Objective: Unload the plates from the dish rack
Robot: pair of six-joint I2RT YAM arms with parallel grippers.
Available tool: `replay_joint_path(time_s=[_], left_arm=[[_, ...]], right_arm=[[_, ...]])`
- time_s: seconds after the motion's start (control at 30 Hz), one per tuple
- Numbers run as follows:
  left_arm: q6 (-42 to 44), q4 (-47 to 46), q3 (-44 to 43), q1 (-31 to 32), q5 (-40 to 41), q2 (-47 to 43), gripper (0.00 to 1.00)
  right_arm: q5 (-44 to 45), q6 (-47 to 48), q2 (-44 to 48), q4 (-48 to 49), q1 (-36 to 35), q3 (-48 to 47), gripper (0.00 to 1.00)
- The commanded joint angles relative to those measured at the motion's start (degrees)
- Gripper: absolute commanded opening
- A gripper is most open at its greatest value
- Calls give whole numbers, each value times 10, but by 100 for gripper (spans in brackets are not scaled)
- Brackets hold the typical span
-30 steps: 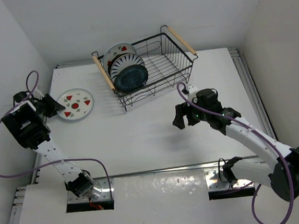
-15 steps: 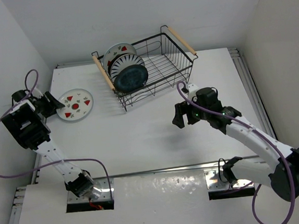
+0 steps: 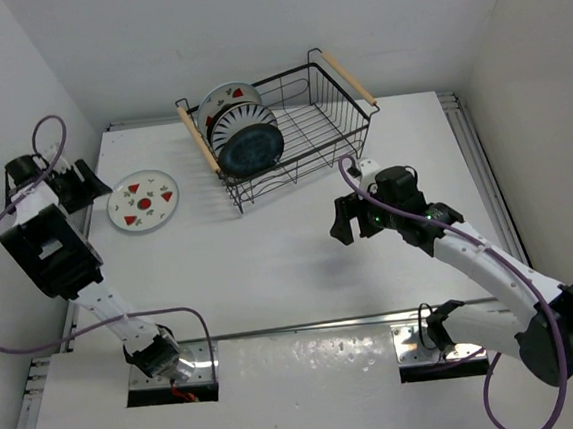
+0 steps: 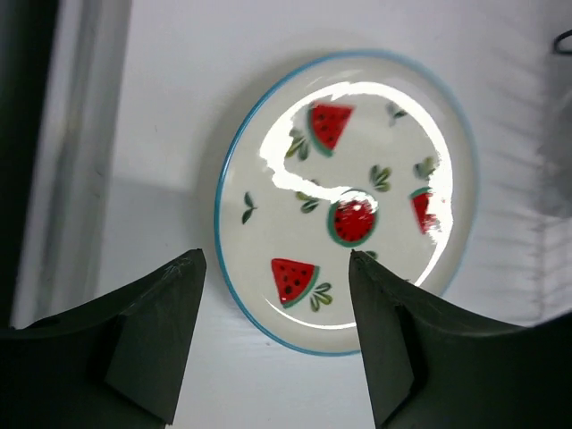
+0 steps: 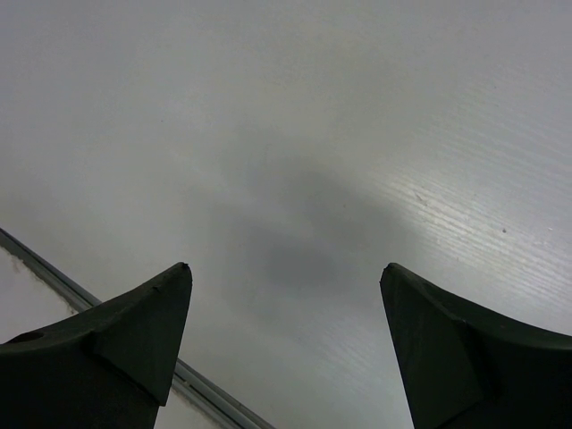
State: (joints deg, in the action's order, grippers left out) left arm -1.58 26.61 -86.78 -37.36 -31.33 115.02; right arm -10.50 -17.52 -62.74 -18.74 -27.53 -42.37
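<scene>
Three plates stand on edge at the left end of the dish rack, packed close together: a fruit-patterned plate at the back, a striped plate in the middle and a dark blue plate in front. The rack sits at the far edge of the table, about midway along it. A fourth plate, the watermelon plate, lies flat near the table's left edge, outside the rack.

The left gripper is just beside that plate on its outer side. In the wrist view its jaws stand apart with nothing between them, and the plate lies beyond the fingertips.

The right gripper hangs over bare table in front of the rack's right end, wide open and empty.

I judge one plate unloaded and the putting-down step finished. The next move calls for an arm to reach the rack's left end and take the blue plate by its upper rim, lifting it straight up clear of the wires.
</scene>
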Motion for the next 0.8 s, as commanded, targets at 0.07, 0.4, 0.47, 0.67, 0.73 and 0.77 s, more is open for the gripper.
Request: replay_joint_path(time_s=[0.07,0.4,0.47,0.67,0.73,0.77], left_arm=[[68,-32,-80,76,11,-163,71],[196,210,-396,394,-3,-32,72],[203,213,-413,443,12,1,72],[183,155,-420,499,98,38,71],[185,149,-422,512,123,55,70],[190,150,-425,522,138,67,70]], right_arm=[[26,4,10,7,-3,-20,85],[46,-30,26,44,-2,17,83],[51,-30,31,39,-3,25,84],[59,-25,47,21,-2,47,84],[58,-28,53,26,-2,58,84],[59,-28,54,28,-2,62,84]])
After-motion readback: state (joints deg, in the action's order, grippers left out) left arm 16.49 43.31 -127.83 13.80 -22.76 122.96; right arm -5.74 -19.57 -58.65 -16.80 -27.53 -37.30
